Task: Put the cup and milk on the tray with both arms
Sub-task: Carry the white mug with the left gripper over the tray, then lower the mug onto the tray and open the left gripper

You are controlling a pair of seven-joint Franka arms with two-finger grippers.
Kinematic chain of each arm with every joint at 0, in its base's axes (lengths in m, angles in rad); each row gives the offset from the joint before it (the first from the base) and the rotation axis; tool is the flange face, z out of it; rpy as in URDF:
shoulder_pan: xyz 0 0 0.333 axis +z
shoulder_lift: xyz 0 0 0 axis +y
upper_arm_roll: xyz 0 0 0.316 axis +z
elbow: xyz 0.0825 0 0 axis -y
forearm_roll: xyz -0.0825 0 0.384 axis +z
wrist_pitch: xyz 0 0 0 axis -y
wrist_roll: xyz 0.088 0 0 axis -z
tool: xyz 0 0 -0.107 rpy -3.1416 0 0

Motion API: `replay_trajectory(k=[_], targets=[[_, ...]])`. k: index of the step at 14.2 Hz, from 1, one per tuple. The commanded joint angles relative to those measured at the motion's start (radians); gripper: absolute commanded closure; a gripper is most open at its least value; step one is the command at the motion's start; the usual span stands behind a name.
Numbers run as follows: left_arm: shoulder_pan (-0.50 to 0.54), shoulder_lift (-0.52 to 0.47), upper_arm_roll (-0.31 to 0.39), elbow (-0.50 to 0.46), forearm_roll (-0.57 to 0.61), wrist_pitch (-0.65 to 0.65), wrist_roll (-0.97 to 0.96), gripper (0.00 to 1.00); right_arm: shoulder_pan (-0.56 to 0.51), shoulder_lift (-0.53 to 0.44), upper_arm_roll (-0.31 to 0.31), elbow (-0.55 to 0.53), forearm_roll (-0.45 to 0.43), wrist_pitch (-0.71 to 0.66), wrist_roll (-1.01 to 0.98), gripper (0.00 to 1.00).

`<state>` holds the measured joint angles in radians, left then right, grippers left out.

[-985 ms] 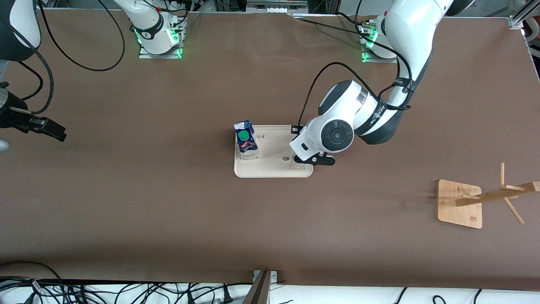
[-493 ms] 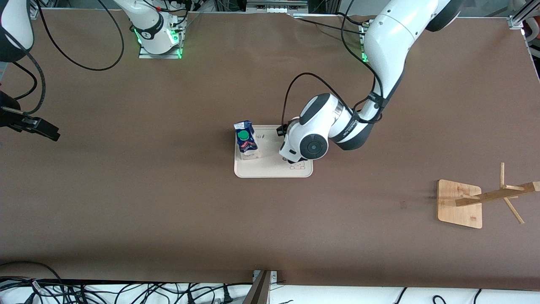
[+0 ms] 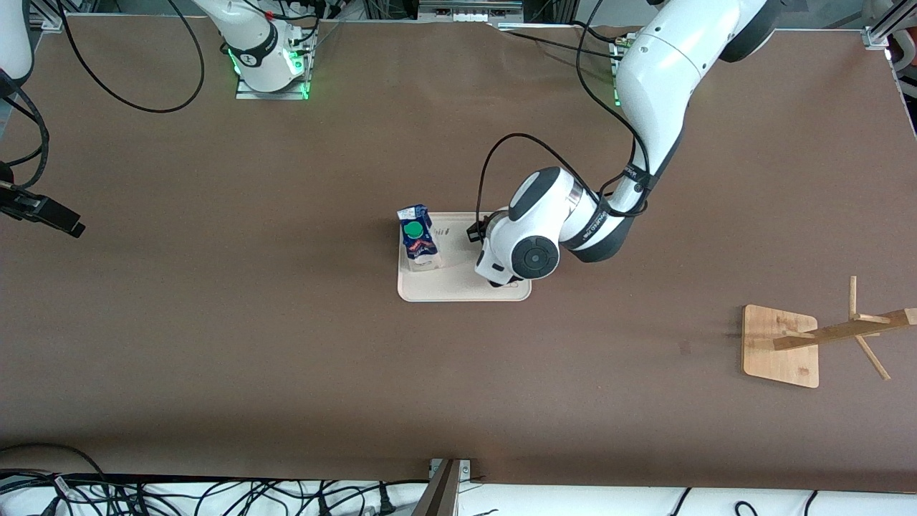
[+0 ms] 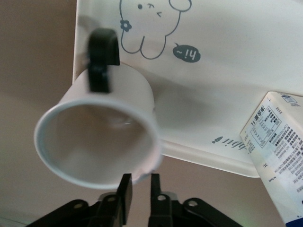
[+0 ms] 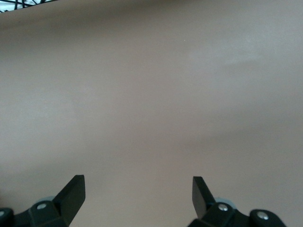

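Two things matter for the coming move: where the cup (image 4: pixel 102 142) sits against the left claw (image 4: pixel 139 189), and which way it stands. In the left wrist view the cup's open mouth faces up toward the claw, so I judge its long axis close to vertical. Its base appears to rest on the tray (image 4: pixel 222 94), at the end with the rabbit drawing, but in the other corner. The claw sits at the cup's rim, on the side away from the black handle, with the handle pointing off toward the rabbit. Whether the left claw is clamped on that rim or loose around it, I cannot tell. In the front view the left arm's wrist hides the cup entirely, over the tray's end toward the left arm.

The milk (image 3: pixel 418 244) stands upright on the tray at its end toward the right arm, green cap up, well apart from the cup.

The right claw (image 5: pixel 138 189) waits over bare table (image 5: pixel 151 94) at the right arm's end, jaws spread wide and holding nothing.

With both things apparently on the tray, the next move likely calls for a straight lift off the rim, so the cup does not tip over the nearby tray edge.
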<state>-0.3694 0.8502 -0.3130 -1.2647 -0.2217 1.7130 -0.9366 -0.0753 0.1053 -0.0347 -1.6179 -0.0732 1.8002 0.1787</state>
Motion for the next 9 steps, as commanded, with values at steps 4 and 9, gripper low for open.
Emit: replay_trajectory(k=[4,9], targets=[[0.027,-0.017,0.005,0.034,0.010,-0.055,0.002,0.00,0.014,-0.056,0.029,-0.020,-0.008,0.025,0.022,0.00],[0.090,-0.182,0.011,0.036,0.135,-0.179,0.141,0.00,0.012,-0.056,-0.002,-0.014,0.000,0.014,0.016,0.00]])
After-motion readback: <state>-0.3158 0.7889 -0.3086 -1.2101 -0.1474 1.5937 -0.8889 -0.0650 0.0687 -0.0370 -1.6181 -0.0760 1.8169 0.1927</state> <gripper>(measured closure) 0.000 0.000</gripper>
